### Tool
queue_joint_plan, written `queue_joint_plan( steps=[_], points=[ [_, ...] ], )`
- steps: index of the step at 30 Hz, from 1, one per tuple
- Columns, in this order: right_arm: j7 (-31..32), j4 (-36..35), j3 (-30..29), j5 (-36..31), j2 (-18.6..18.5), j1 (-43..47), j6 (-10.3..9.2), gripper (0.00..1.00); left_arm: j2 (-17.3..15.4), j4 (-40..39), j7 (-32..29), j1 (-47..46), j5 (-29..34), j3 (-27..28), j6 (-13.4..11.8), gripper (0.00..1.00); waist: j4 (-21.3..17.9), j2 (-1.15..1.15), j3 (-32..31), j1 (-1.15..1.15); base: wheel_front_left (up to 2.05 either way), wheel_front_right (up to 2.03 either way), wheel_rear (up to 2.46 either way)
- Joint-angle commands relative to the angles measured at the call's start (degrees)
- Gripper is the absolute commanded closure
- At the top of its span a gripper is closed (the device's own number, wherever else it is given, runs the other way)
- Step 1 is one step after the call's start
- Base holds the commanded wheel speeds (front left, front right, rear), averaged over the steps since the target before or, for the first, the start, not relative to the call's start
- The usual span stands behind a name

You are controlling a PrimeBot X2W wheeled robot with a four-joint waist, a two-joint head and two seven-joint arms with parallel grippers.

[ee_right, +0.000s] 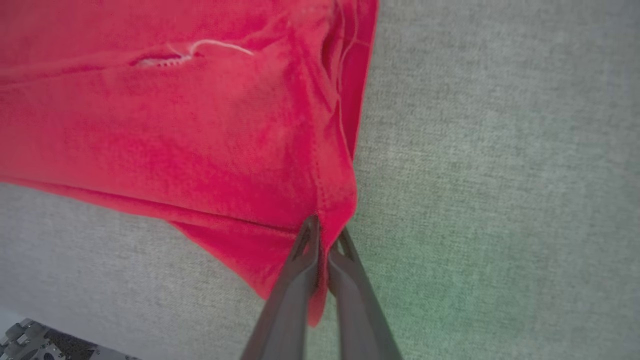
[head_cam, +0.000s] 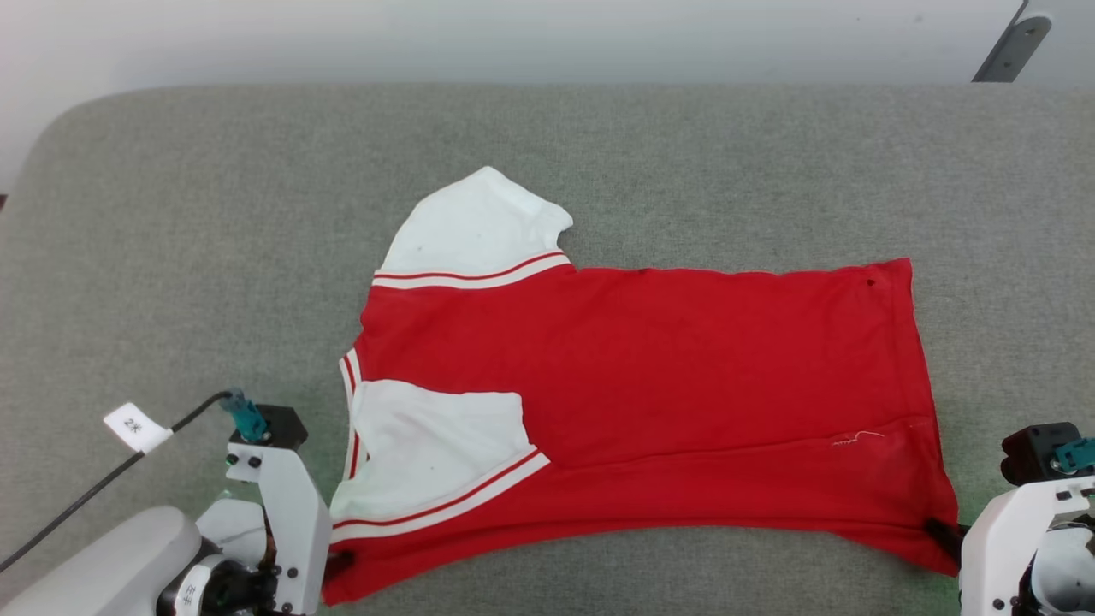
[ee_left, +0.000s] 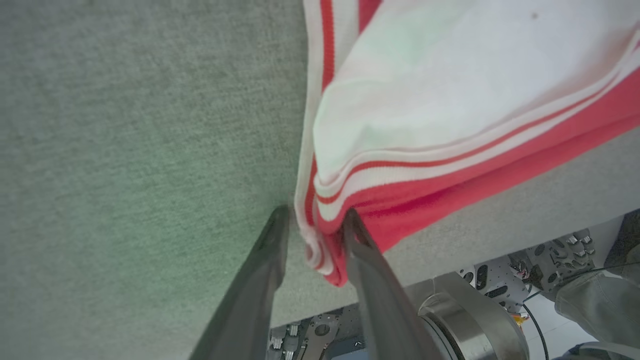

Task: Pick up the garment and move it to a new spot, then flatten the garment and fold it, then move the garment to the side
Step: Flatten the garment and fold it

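The garment is a red jersey with white sleeves and striped trim. It lies folded lengthwise on the grey table, collar end to the left and hem to the right. My left gripper is at the near-left corner. In the left wrist view the left gripper stands open, its fingers apart, with the striped corner of the garment loose between them. My right gripper is at the near-right hem corner. In the right wrist view the right gripper is shut, pinching the red hem of the garment.
A black cable with a white tag runs across the table at the near left. A metal bracket stands beyond the far-right corner. Below the table's front edge are the robot's base and a person's trouser leg.
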State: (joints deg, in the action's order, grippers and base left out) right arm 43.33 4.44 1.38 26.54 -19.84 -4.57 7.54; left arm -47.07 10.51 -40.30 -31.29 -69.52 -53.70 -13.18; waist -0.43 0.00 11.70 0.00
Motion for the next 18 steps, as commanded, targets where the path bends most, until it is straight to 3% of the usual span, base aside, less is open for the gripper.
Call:
queue_joint_plan(
  steps=[1, 2, 3, 11, 18],
  points=[
    [-0.4, 0.3, 0.3, -0.5, 0.1, -0.2, -0.11, 0.00, 0.0, 0.8, 0.1, 1.0, 0.3, -0.3, 0.0, 0.17, -0.2, 0.00, -0.5, 0.00, 0.00, 0.00, 0.00],
    [-0.5, 0.3, 0.4, -0.4, -0.1, -0.2, -0.11, 0.00, -0.1, 0.9, 0.2, 0.8, 0.4, -0.2, 0.2, 0.05, -0.3, 0.00, -0.8, 0.00, 0.00, 0.00, 0.00],
    [-0.5, 0.3, 0.5, 0.0, -0.3, -0.3, -0.11, 0.00, -0.3, 1.0, 0.1, 0.7, 0.4, -0.2, 0.3, 0.00, -0.4, 0.00, -1.1, 0.00, 0.00, 0.00, 0.00],
    [-2.2, -3.2, -0.4, 1.6, -1.4, -0.1, -0.11, 0.00, -3.1, -1.9, -2.1, -1.9, 1.2, 0.2, 0.0, 0.00, -1.4, 0.00, -2.8, 0.00, 0.00, 0.00, 0.00],
    [-8.3, -9.0, -2.9, -0.3, 0.9, -1.4, -0.11, 0.00, -5.4, -4.3, -2.7, -6.8, 2.5, 2.5, 0.1, 0.00, -3.2, 0.00, -2.4, 0.00, 0.00, 0.00, 0.00]
  ],
)
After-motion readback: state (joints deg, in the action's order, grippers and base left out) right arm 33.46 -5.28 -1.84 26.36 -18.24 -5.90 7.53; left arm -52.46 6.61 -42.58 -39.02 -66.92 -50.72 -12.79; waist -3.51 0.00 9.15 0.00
